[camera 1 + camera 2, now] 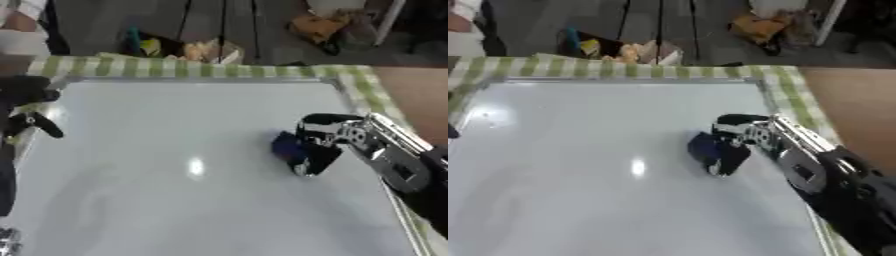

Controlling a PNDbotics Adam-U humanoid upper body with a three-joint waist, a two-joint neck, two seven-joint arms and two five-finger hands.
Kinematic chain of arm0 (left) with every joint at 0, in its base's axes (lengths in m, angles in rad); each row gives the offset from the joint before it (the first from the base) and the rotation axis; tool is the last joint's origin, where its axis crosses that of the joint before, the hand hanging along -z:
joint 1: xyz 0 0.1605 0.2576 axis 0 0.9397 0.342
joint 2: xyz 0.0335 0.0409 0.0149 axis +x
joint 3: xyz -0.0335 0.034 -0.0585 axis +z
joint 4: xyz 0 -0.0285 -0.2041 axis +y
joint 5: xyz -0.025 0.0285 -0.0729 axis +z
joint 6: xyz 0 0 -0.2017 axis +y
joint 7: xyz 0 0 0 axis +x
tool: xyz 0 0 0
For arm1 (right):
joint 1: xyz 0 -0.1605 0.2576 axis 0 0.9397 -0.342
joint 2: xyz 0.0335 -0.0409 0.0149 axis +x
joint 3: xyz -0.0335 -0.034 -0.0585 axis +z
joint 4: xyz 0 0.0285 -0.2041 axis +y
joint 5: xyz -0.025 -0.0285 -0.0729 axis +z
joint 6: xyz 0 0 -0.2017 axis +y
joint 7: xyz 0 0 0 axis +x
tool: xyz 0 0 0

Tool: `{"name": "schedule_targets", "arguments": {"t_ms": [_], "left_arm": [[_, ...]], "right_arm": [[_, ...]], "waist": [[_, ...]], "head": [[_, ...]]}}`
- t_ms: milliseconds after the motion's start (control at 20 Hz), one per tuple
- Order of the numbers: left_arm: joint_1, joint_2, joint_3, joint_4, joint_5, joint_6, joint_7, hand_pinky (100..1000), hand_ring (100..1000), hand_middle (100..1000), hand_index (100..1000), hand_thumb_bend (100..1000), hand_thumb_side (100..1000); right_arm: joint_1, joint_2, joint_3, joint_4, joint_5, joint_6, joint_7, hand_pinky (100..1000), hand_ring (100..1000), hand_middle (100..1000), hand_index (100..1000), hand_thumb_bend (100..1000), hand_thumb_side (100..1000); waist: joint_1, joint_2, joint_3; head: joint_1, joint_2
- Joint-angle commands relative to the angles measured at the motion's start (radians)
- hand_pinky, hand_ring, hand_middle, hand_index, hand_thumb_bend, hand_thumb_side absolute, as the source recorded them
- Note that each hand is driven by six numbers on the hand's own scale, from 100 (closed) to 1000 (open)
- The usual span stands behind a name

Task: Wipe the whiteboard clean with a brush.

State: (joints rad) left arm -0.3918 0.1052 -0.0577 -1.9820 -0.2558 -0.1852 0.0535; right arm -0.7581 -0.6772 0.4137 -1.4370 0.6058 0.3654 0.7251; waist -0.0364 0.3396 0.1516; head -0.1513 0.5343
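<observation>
A large whiteboard [175, 165] with a silver frame lies flat and fills most of both views; its surface shows no marks. My right hand [319, 142] comes in from the lower right and is curled round a dark blue brush [287, 146], which rests on the board right of centre. My left hand [26, 102] sits at the board's left edge in the left eye view, its dark fingers partly curled with nothing visibly in them.
A green-and-white checked cloth [201, 69] lies under the board and shows along the far and right edges. Beyond it on the floor stands an open cardboard box [188, 49] with coloured items. A bright light glare [194, 167] marks the board's middle.
</observation>
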Motion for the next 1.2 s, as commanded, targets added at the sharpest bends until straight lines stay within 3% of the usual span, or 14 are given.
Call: {"name": "schedule_targets", "arguments": {"t_ms": [50, 400, 800, 1200], "left_arm": [[-0.014, 0.006, -0.005, -0.018, -0.001, -0.002, -0.003, 395, 688, 682, 657, 100, 936], [-0.013, 0.007, -0.005, -0.018, -0.003, -0.001, -0.002, 395, 689, 682, 657, 100, 937], [-0.011, 0.008, -0.005, -0.018, -0.004, 0.0, -0.003, 395, 689, 682, 658, 100, 936], [-0.009, 0.007, -0.006, -0.018, -0.005, 0.0, -0.005, 395, 690, 683, 657, 100, 936]], "right_arm": [[0.007, -0.011, -0.004, 0.073, 0.032, 0.015, -0.01, 246, 419, 221, 100, 100, 164], [0.005, -0.007, -0.029, 0.12, 0.049, 0.028, -0.04, 244, 418, 219, 100, 100, 164], [0.009, -0.018, -0.046, 0.108, 0.045, 0.038, -0.057, 240, 413, 216, 100, 100, 168], [-0.011, -0.015, -0.077, 0.121, 0.037, 0.083, -0.075, 236, 409, 215, 100, 100, 172]], "waist": [[0.004, -0.01, 0.001], [0.007, -0.01, -0.003], [0.008, -0.011, -0.009], [0.009, -0.01, -0.012]], "head": [[-0.001, -0.011], [-0.002, -0.012], [0.001, -0.011], [0.002, -0.017]]}}
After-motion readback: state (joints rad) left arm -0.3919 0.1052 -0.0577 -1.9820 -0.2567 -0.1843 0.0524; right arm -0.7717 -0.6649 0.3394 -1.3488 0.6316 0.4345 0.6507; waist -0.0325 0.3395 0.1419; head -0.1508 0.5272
